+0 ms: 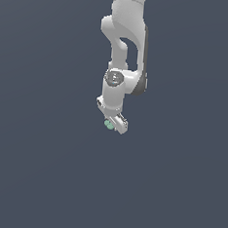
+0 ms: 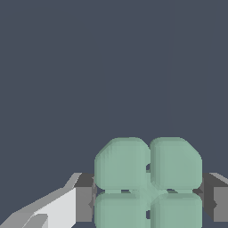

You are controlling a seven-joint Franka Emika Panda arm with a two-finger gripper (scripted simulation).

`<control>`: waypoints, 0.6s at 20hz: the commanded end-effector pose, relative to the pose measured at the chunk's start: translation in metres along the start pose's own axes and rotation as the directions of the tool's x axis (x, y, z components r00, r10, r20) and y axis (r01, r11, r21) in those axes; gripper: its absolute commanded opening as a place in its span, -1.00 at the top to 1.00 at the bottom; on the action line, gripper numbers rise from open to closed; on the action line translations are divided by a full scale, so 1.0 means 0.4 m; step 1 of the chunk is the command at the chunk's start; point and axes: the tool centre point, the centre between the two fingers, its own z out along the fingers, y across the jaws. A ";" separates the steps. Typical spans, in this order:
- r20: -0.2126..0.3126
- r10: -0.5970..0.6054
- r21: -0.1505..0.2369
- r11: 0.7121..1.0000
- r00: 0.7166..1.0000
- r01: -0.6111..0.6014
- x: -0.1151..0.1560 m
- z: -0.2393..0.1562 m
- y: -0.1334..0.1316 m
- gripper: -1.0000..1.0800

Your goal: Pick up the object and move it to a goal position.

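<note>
A white, jointed robot arm (image 1: 122, 48) reaches down from the 12 o'clock edge of the exterior view against a plain slate-grey backdrop, its white hand (image 1: 114, 124) tilted toward 5 o'clock just above the middle of the picture. The hand is pinching a tiny, pale mint-green lumpy cluster of rounded blobs (image 1: 108, 125), which shows at the hand's 7 o'clock side, touching the fingers and far smaller than the hand itself.

In the wrist view the same mint-green cluster (image 2: 148, 182) fills the space between the fingers, showing four rounded lobes set two above two, with dark seams where they meet. A dark grey finger pad (image 2: 84, 198) presses against one flank of the cluster and a second dark grey pad (image 2: 213, 198) presses against the opposite flank; both touch the cluster with no visible gap. The white body of one finger (image 2: 53, 209) slopes away behind the first pad. The hand (image 2: 149, 200) is thus closed onto the cluster, not spread wide.

Behind arm and cluster both views show only the even slate-grey field; whether a bench lies under the cluster, or it is held clear of any surface, cannot be told.
</note>
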 end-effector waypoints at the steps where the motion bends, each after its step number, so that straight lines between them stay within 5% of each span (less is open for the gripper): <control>1: 0.000 -0.001 0.000 1.000 1.000 0.001 -0.043 -0.037 -0.034 1.00; 12: -0.003 -0.002 -0.001 1.000 1.000 0.002 -0.269 -0.236 -0.219 1.00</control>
